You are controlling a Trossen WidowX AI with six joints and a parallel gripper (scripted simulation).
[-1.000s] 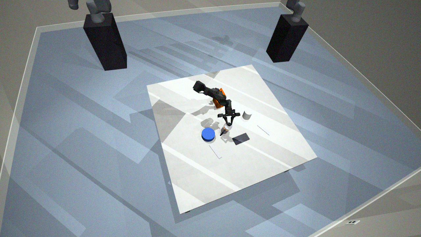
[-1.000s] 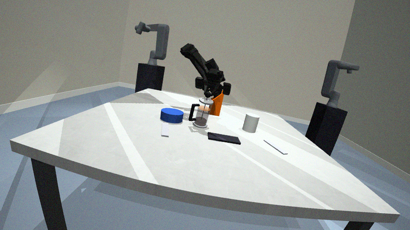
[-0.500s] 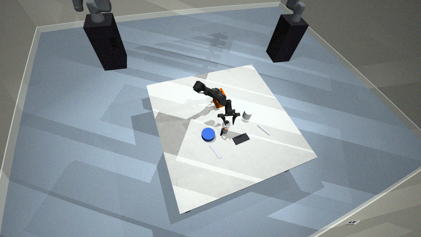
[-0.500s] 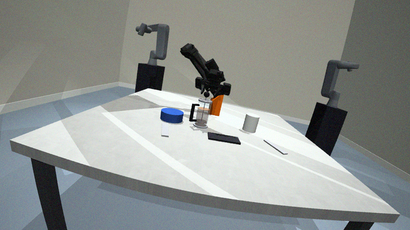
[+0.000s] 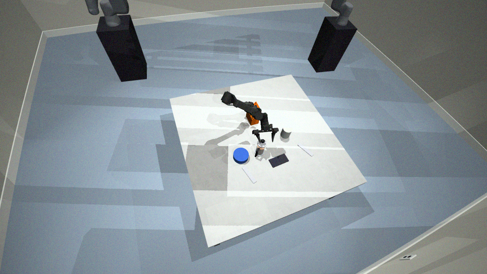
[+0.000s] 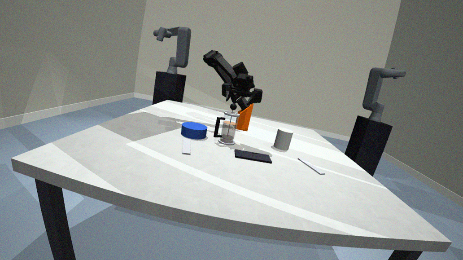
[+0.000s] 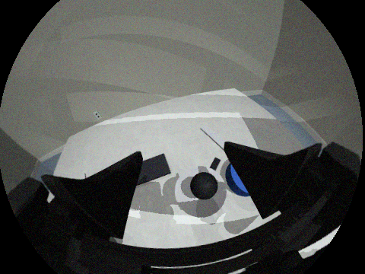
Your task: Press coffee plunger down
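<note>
The black parallel-jaw gripper [image 6: 240, 101] hangs above the glass coffee press with a black handle [image 6: 227, 128], its fingers spread wide apart with nothing between them. In the wrist view the round black plunger knob [image 7: 204, 185] sits in the gap between the two dark fingers, touching neither. In the exterior view the knob [image 6: 233, 106] stands on its thin rod just over the lid of the press, with the fingertips a little above and to either side of it.

The press stands upright on the white table top [image 6: 217, 184], near the middle of the surface and somewhat toward the far edge where the arm's orange base block [image 6: 244, 118] rises. Its handle points toward the left edge as the exterior view shows it. Dark liquid fills the lower part of the glass body, with a pale orange band near the top.

Just beside the press, toward the left edge, lies a flat blue round disc [image 6: 193, 129]. In front of the press, toward the near edge, lies a thin dark rectangular slab [image 6: 252, 156]. A pale grey cylinder [image 6: 283, 139] stands apart toward the right edge. Two thin white strips lie flat: one [image 6: 186, 146] in front of the disc, the other [image 6: 310, 165] nearer the right edge.
</note>
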